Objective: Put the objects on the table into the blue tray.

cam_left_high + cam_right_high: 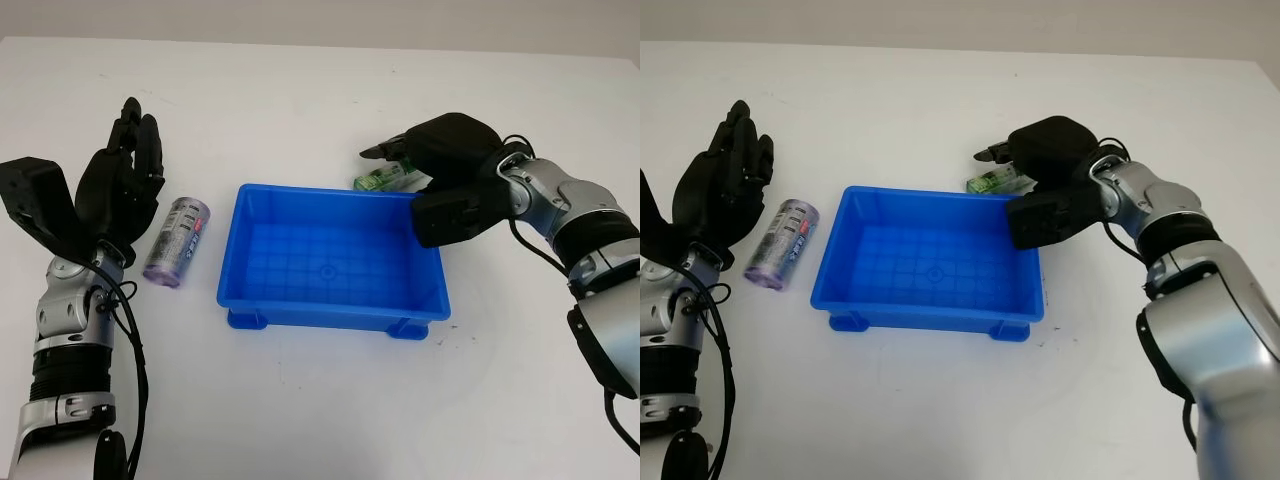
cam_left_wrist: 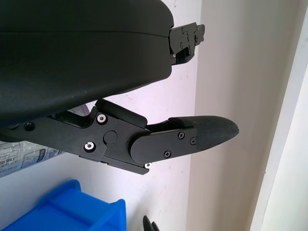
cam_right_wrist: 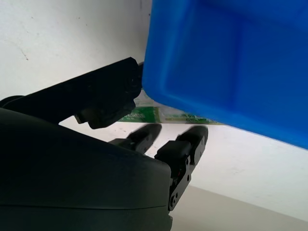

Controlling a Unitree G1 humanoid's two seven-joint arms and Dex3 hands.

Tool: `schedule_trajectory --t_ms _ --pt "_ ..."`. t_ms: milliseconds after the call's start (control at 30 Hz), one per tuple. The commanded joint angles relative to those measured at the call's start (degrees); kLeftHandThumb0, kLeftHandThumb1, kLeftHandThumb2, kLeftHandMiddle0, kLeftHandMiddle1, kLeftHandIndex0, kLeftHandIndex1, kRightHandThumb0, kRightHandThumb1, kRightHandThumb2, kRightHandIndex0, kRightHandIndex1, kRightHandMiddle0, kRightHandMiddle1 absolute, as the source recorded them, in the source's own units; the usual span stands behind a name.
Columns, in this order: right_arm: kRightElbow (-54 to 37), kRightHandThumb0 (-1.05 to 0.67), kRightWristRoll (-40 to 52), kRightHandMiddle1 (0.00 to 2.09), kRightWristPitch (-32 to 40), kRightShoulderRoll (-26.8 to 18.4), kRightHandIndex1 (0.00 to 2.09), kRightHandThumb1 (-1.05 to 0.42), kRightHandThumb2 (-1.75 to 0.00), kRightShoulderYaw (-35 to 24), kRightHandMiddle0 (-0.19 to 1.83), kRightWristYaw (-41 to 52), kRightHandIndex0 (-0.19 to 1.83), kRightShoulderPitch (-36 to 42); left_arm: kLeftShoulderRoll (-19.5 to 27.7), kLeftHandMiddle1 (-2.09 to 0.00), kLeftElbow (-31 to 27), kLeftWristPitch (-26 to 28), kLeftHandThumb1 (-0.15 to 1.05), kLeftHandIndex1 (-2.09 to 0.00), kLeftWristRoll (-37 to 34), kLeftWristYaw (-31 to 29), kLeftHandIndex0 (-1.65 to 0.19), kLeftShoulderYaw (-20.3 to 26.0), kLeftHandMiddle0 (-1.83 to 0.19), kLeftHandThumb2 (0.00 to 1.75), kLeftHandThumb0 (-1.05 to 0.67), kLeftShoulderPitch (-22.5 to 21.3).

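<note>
Hovering over the green packet [image 1: 384, 179], which lies lengthwise along the tray's [image 1: 331, 302] far rim outside it, the right hand [image 1: 430, 150] curls around it without a visible grip, nearer than the open left hand [image 1: 118, 180] beside the can [image 1: 178, 241].

blue tray [image 1: 333, 300] mid-table, empty; purple can [image 1: 177, 241] lying left; green packet [image 1: 381, 179] behind far-right corner.
</note>
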Motion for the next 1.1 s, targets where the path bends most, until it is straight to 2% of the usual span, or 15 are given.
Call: schedule_trajectory --t_ms 0,33,67,100,133,200,300,500,700,833,900,1000,1067 --pt "0.41 -0.3 -1.38 0.86 -0.16 -0.43 1.24 -0.94 -0.06 1.23 0.51 -1.47 0.42 0.45 0.35 0.0 -0.83 0.07 1.05 0.0 0.04 0.03 0.19 0.21 0.19 0.56 -0.74 0.65" --pt "0.32 -0.36 -2.73 1.14 0.42 -0.66 1.55 -0.97 -0.06 2.37 0.48 -2.68 0.39 0.2 0.3 0.0 -0.81 0.09 1.05 0.0 0.03 0.02 0.19 0.17 0.19 0.56 -0.74 0.6" --pt "0.32 -0.4 -3.57 1.35 1.12 -0.77 1.75 -0.99 -0.06 3.04 0.45 -3.28 0.38 -0.01 0.3 0.0 -0.84 0.17 1.05 0.0 0.09 0.01 0.19 0.09 0.19 0.56 -0.74 0.58" --pt "0.38 -0.44 -4.12 1.73 1.64 -0.87 1.95 -1.02 -0.07 3.51 0.41 -3.33 0.47 -0.25 0.3 0.0 -0.64 0.13 1.05 0.0 0.07 -0.08 0.19 0.05 0.19 0.56 -0.74 0.47" --pt "0.47 -0.46 -4.46 1.91 2.1 -0.9 2.02 -1.03 -0.09 3.76 0.41 -3.41 0.58 -0.41 0.31 0.0 -0.4 0.16 1.05 0.0 0.03 -0.18 0.19 0.04 0.19 0.56 -0.74 0.31" --pt "0.6 -0.48 -4.53 2.05 2.29 -1.07 2.08 -1.04 -0.15 3.78 0.46 -3.32 0.78 -0.66 0.33 0.0 0.1 0.12 1.05 0.0 0.06 -0.22 0.19 0.03 0.19 0.56 -0.74 -0.03" --pt "0.43 -0.46 -4.42 2.09 2.35 -1.45 2.09 -1.05 -0.22 3.73 0.49 -4.24 0.89 -1.01 0.47 0.0 0.57 -0.07 1.05 0.0 0.13 -0.5 0.19 -0.07 0.19 0.56 -0.74 -0.36" --pt "0.01 -0.41 -2.71 2.09 3.33 -2.01 2.09 -1.05 -0.19 1.91 0.48 -6.37 0.88 -1.7 0.51 0.0 0.76 -0.34 1.05 0.0 0.71 -0.25 0.19 -0.34 0.19 0.56 -0.75 -0.86" --pt "-0.53 -0.43 -3.05 2.09 5.07 -3.15 2.09 -1.05 -0.16 1.19 0.6 -10.44 0.87 -2.68 0.58 0.0 0.76 -0.14 1.05 0.0 0.99 0.05 0.19 -0.48 0.19 0.54 -0.76 -1.03" --pt "-1.03 -0.44 -2.07 2.09 5.05 -4.28 2.09 -1.05 -0.16 -0.12 0.58 -13.87 0.8 -3.38 0.64 0.0 1.01 -0.12 1.05 0.0 0.77 -0.28 0.19 -0.45 0.19 0.54 -0.75 -1.06" --pt "-1.71 -0.46 0.27 2.09 4.88 -4.4 2.09 -1.05 -0.19 -2.53 0.65 -15.57 0.9 -3.86 0.64 0.0 1.3 -0.31 1.05 0.0 0.74 -0.41 0.19 -0.43 0.19 0.55 -0.75 -1.12" --pt "-4.2 -0.45 7.76 2.08 4.0 -3.47 2.09 -1.05 -0.2 -8.9 0.6 -13.4 0.96 -4.47 0.7 0.0 1.95 -0.72 1.05 0.0 0.67 -0.81 0.19 -0.4 0.19 0.54 -0.75 -1.24" --pt "-7.54 -0.43 12.05 2.09 2.24 -3.15 2.09 -1.05 -0.22 -12.34 0.69 -11.79 1.02 -4.26 0.79 0.0 2.34 -0.87 1.05 0.0 0.77 -1.02 0.19 -0.44 0.19 0.54 -0.75 -1.4"
